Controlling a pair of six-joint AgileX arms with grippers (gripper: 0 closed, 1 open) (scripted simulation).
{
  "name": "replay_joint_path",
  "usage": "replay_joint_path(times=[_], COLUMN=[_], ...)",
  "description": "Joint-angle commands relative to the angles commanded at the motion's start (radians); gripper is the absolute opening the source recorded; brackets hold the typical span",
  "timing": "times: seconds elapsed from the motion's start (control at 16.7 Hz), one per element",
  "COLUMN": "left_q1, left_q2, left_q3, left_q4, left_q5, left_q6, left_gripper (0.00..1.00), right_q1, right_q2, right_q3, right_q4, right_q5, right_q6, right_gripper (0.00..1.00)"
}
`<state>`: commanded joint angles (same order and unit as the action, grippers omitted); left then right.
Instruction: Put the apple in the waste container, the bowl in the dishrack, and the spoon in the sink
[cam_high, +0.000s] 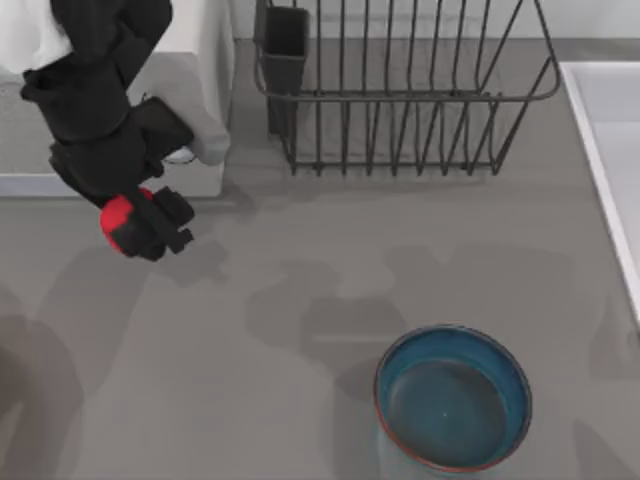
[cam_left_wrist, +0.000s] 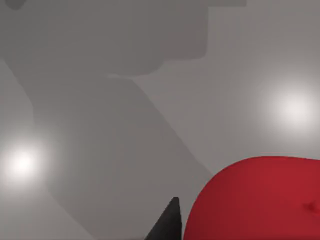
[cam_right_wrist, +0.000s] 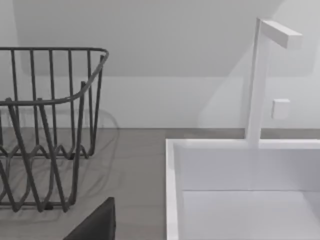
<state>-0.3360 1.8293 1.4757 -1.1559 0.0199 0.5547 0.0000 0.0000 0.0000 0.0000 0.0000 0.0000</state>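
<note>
So the left claw (cam_high: 150, 225) is up at the table's (cam_high: 300, 330) left side, in front of the white box (cam_high: 205, 60) at the back-left, and it's pinching the apple (cam_high: 118, 215) between its fingers. The apple is off the table, held in the air; you can see the shadow on the surface beside it. In the left wrist view the apple (cam_left_wrist: 260, 200) sits big and red right next to a dark fingertip (cam_left_wrist: 167, 225), with plain grey table under it.

The bowl (cam_high: 452, 398) sits upright near the front, right of center, well apart from the apple. The dishrack (cam_high: 400, 90) stands at the back, middle of the table, with its cutlery cup (cam_high: 285, 50) at its left corner. The sink (cam_high: 610, 160) runs along the right edge, just beside the rack.

Right wrist view looks at the dishrack (cam_right_wrist: 45, 125) and the sink (cam_right_wrist: 240, 185) with its white faucet (cam_right_wrist: 260, 80). A dark bit of the right claw pokes in at the edge there, can't tell if it's spread or pressed together.
</note>
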Motion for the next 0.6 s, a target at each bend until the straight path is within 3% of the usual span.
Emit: replay_joint_path(times=[0.3, 0.6], left_q1=[0.121, 0.395], left_q2=[-0.189, -0.34], left_q3=[-0.079, -0.188], left_q4=[-0.007, -0.098], left_q5=[-0.005, -0.09], left_q6=[-0.09, -0.281], left_gripper=[0.0, 0.0], right_q1=[0.0, 0.0], right_q2=[0.0, 0.0], right_q3=[0.0, 0.0], right_q4=[0.0, 0.0], right_q5=[0.0, 0.0], right_q6=[0.0, 0.0], right_gripper=[1.0, 1.0])
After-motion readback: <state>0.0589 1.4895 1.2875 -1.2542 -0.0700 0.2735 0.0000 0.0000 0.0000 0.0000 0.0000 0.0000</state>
